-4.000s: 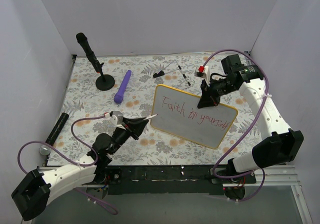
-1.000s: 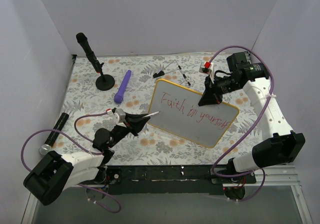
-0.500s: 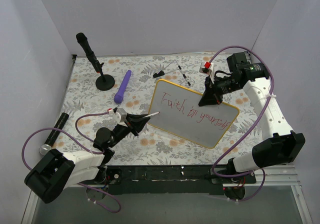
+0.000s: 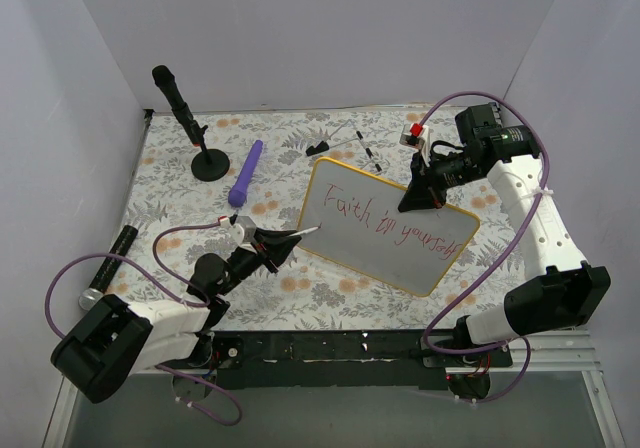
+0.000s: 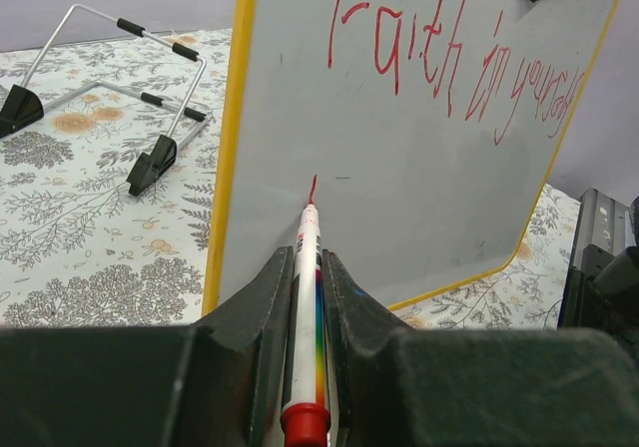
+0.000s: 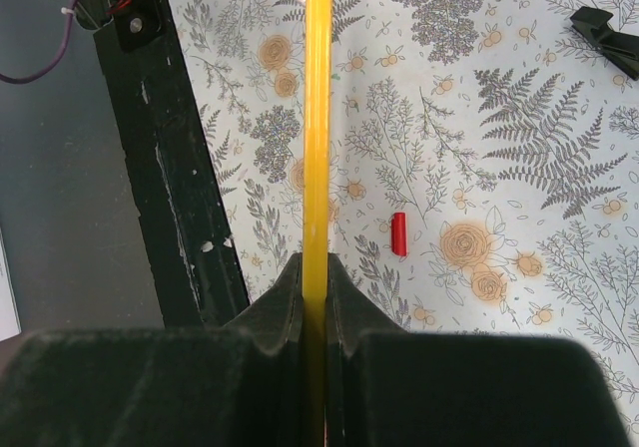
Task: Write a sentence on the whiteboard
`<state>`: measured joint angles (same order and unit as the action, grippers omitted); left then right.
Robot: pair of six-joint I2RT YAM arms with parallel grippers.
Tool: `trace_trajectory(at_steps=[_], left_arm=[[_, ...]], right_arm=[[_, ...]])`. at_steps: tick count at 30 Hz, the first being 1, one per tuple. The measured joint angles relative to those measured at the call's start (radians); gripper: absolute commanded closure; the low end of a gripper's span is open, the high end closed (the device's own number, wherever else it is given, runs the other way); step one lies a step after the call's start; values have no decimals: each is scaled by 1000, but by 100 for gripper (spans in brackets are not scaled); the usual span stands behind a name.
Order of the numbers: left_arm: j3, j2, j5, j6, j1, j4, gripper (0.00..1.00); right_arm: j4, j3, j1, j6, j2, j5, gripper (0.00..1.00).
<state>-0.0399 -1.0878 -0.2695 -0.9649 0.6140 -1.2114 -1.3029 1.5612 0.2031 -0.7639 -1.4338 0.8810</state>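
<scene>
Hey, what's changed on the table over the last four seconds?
The right end effector, shut on the whiteboard at its top edge, rose slightly, taking the board along. The left end effector nudged its marker further onto the board's lower left. The sentence, the microphone stand and the purple object stayed put.

Floral table (image 4: 300, 298) — on it a microphone stand (image 4: 210, 166), purple cylinder (image 4: 246, 172), wire easel (image 5: 152, 165), black tube (image 4: 116, 250), red cap (image 6: 398, 234).

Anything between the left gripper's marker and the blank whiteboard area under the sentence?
Nothing visible. The left gripper's marker tip touches the whiteboard below the sentence. The right gripper clamps the upper edge, away from that spot.
</scene>
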Motion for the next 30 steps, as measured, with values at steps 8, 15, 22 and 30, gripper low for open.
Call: trace_trajectory(at_steps=[8, 15, 22, 30], left_arm=[[0, -19, -1, -10, 0, 1, 100], [0, -19, -8, -10, 0, 7, 100], [0, -23, -22, -10, 0, 17, 100], [0, -40, -35, -8, -2, 15, 100]], right_arm=[[0, 0, 0, 0, 0, -5, 99], [0, 0, 0, 0, 0, -6, 99], [0, 0, 0, 0, 0, -6, 99], [0, 0, 0, 0, 0, -7, 99]])
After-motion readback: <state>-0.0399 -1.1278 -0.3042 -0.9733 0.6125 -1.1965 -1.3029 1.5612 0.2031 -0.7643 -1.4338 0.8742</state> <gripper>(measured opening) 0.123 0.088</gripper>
